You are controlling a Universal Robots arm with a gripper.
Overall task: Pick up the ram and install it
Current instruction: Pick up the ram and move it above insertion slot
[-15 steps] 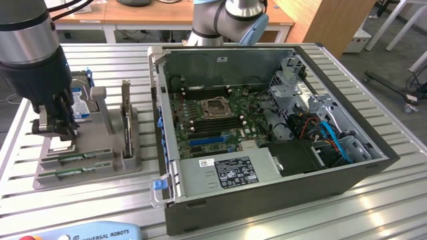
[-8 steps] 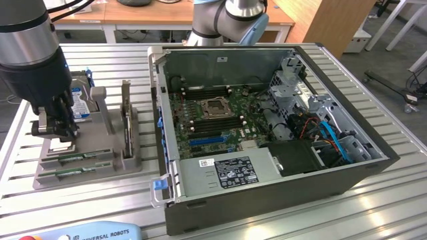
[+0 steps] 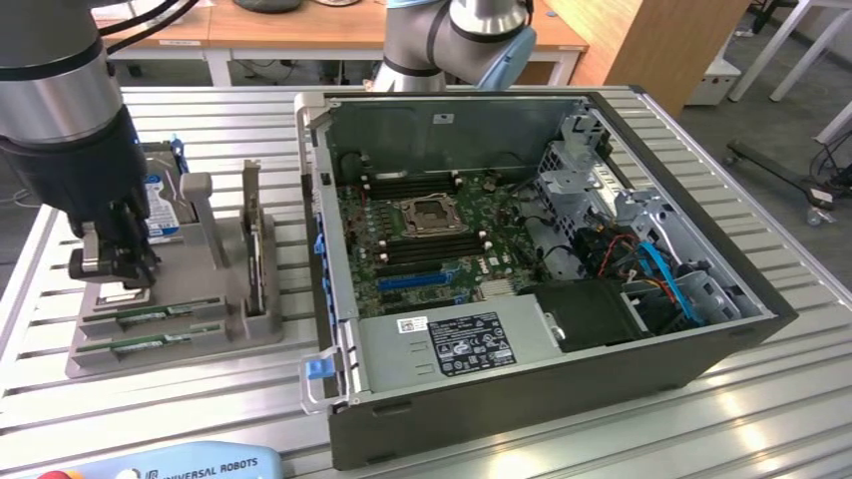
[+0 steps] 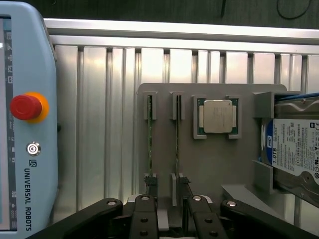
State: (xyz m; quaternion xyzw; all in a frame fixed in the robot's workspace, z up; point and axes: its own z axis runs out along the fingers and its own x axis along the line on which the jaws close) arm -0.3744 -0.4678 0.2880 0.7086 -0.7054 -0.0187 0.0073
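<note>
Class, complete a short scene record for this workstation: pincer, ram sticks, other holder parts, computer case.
Pincer: open, low over the gray holder
Ram sticks and: two, both on edge in holder slots
Processor: in a holder recess
Hard drive: in the holder's end bracket
Computer case: open, motherboard exposed

"UNIVERSAL ROBOTS" in dark letters down the pendant (image 4: pixel 26 199), "1.0TB" on the drive label (image 4: pixel 293 149), other label print too small to read
</note>
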